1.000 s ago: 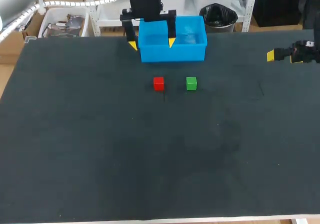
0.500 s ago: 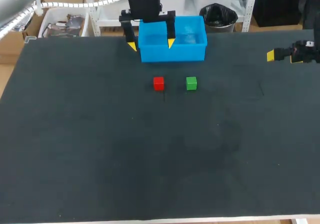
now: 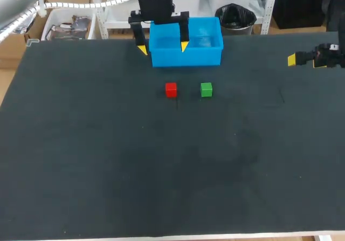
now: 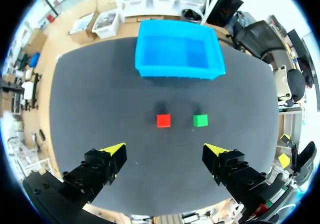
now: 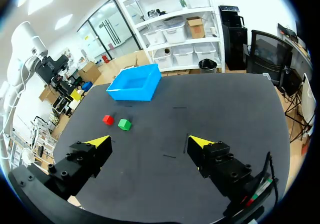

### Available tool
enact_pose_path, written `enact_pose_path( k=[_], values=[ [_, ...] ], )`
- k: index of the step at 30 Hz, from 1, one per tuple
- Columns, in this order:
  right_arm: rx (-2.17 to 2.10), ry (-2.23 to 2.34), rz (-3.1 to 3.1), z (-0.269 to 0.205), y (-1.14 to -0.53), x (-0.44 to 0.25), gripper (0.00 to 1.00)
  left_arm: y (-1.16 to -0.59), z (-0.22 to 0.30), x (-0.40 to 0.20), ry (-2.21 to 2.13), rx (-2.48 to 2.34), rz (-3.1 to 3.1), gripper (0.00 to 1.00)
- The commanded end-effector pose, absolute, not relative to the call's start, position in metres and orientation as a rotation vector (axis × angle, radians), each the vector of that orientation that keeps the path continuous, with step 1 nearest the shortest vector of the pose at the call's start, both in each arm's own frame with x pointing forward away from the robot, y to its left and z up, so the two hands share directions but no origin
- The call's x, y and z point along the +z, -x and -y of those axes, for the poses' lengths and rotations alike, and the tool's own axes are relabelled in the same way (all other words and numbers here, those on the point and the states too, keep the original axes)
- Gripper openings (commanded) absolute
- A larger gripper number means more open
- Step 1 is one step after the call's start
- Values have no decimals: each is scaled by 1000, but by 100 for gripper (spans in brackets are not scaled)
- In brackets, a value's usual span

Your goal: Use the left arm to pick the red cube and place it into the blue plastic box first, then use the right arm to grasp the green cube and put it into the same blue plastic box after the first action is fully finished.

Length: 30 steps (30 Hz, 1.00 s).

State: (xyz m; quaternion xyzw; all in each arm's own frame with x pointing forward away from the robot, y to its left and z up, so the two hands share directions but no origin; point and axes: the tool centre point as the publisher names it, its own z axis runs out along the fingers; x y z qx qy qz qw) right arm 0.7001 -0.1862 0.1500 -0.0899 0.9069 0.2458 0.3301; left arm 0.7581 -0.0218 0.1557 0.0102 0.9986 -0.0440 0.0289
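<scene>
Overhead, the left jaws stood wide apart and held nothing, their yellow tips well above the dark table. Ahead of them, in line with the gap between the two fingers, lay the red cube. The green cube sat just beside it, not touching, nearer the other finger. Both cubes rested flat on the table, apart from all its edges, with dark surface on every side of them. Farther ahead of the left jaws, past a strip of table beyond the cubes, stood the blue plastic box, open-topped, close to the table's far edge. From the head view the left arm hung at that far edge, one tip showing beside the box's wall and the other in front of its inside.

The right jaws were likewise spread wide with nothing between them, the right arm at the table's right side. Both cubes lay well ahead of them and off to one side, the green one nearer, the box farther beyond.
</scene>
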Motion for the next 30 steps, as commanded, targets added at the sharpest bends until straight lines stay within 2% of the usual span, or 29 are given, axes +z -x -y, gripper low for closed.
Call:
enact_pose_path(
  k=[1, 30],
  values=[
    [642, 235, -2372, 186, -700, 150, 100, -759, 22, 144, -33, -132, -3097, 100],
    [642, 235, -2372, 186, -700, 150, 100, -777, 33, 71, -53, -7, -3121, 100]
  ],
)
